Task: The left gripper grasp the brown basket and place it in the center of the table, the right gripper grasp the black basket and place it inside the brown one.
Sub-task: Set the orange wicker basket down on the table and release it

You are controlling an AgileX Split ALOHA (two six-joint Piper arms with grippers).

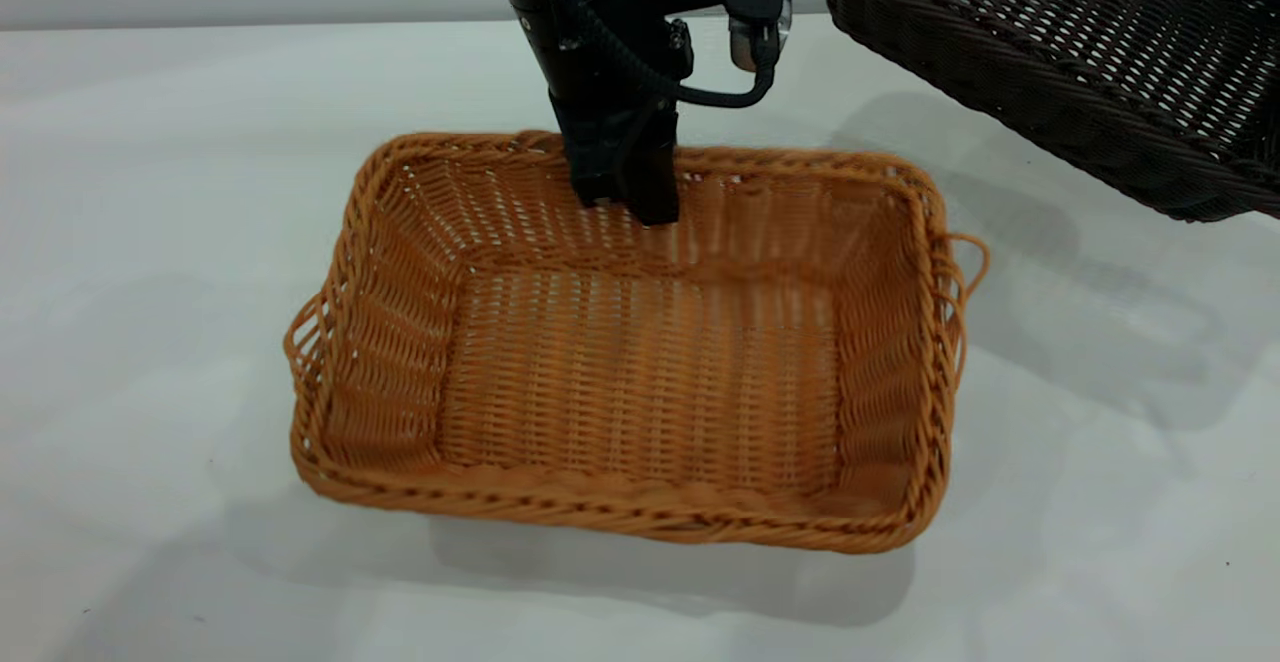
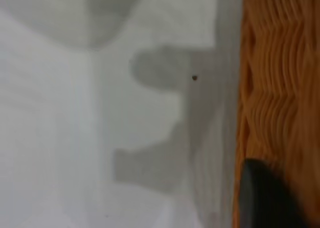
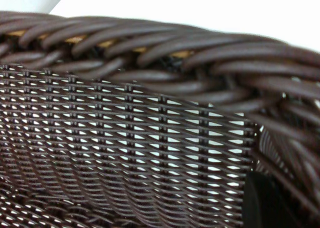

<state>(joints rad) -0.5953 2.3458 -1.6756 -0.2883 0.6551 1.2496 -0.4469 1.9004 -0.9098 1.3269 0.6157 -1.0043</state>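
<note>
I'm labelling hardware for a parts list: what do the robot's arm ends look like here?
The left gripper is all black with narrow, blocky fingers; a black braided cable loops from its body to a small silver-grey part. Of the right gripper, only a blurred black tip shows, with no markings visible.

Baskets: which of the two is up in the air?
The black basket, tilted above the table. The brown basket sits flat on it.
</note>
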